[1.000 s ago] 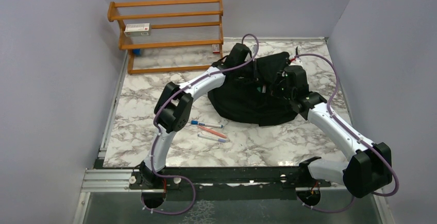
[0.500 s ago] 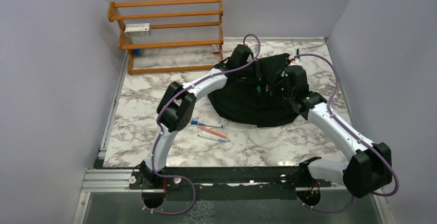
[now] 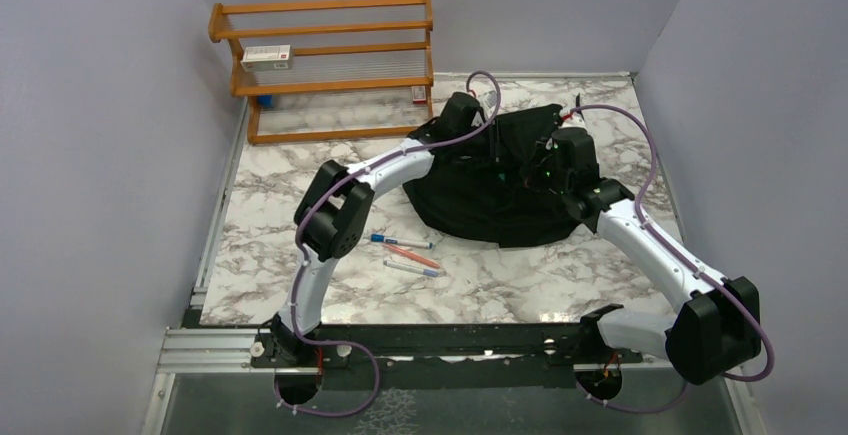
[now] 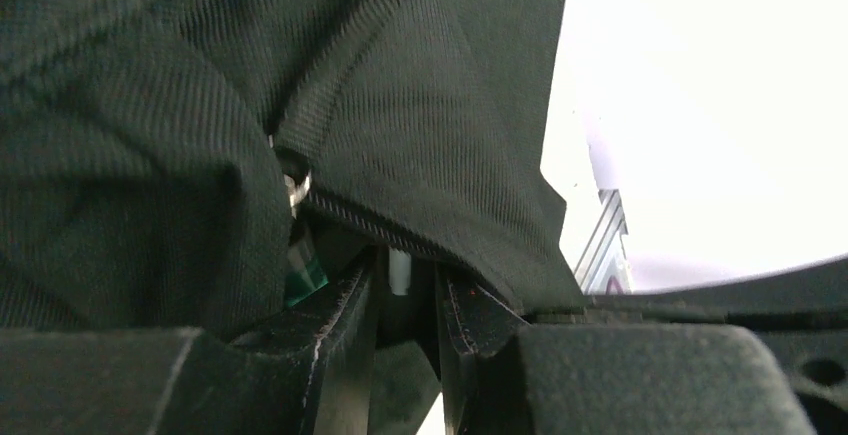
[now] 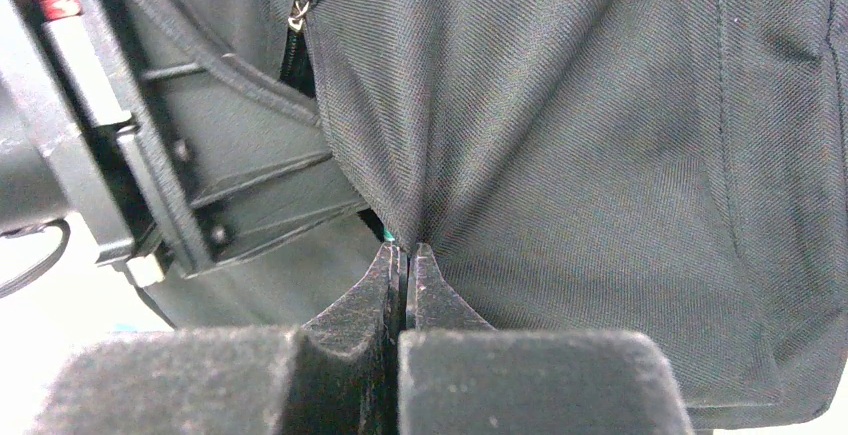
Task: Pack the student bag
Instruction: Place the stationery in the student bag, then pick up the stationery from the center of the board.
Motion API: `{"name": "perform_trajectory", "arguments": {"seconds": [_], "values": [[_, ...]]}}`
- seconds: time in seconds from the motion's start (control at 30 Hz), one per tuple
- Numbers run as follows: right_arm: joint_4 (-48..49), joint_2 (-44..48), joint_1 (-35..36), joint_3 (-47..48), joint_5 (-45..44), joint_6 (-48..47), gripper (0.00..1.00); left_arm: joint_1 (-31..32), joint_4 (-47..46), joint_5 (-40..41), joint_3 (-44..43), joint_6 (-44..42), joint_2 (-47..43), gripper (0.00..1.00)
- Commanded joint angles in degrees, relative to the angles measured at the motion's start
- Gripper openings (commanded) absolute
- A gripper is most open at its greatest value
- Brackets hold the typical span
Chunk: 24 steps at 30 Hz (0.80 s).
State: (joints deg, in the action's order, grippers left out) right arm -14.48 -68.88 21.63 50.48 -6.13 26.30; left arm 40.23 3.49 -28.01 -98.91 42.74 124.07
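Marbled tabletop (image 3: 520, 285), grey walls (image 3: 90, 155), wooden rack (image 3: 340, 84), student bag (image 3: 480, 205), seemingly three pens (image 3: 410, 253)

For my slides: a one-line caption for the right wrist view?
Fingers of the right gripper pinch a fold of the black backpack, its zipper pull at upper left.

Right claw (image 5: 403, 252) shut, left claw (image 4: 405, 277) seemingly ajar

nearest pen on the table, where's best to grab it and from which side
Mid-barrel of the nearest pen, straight down from above, jaws across its thin width. It lies flat on the table, orange pen close behind, so a top pinch probably suits.
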Motion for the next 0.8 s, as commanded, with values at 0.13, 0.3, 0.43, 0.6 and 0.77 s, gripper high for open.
{"name": "perform_trajectory", "arguments": {"seconds": [0.13, 0.3, 0.43, 0.6, 0.77], "values": [[-1.90, 2.30, 0.35, 1.12, -3.31, -1.03, 0.01, -0.06, -2.24, 0.70, 9.08, -5.06, -12.15, 0.28], [-1.88, 1.61, 0.35, 0.91, -4.44, -3.06, 0.01, -0.88, -0.47, 3.17, 14.41, -7.78, -17.75, 0.28], [-2.39, 1.12, 0.35, 0.98, -5.29, -3.60, 0.01, -2.76, 4.11, 8.23, 19.18, -9.10, -23.10, 0.28], [-1.98, 0.88, 0.35, 0.12, -6.34, -4.47, 0.01, -4.92, 8.81, 19.25, 26.94, -7.63, -30.30, 0.28], [-2.11, 0.51, 0.35, -0.04, -7.30, -4.56, 0.01, -4.98, 12.76, 27.15, 33.59, -2.49, -35.99, 0.28]]}}
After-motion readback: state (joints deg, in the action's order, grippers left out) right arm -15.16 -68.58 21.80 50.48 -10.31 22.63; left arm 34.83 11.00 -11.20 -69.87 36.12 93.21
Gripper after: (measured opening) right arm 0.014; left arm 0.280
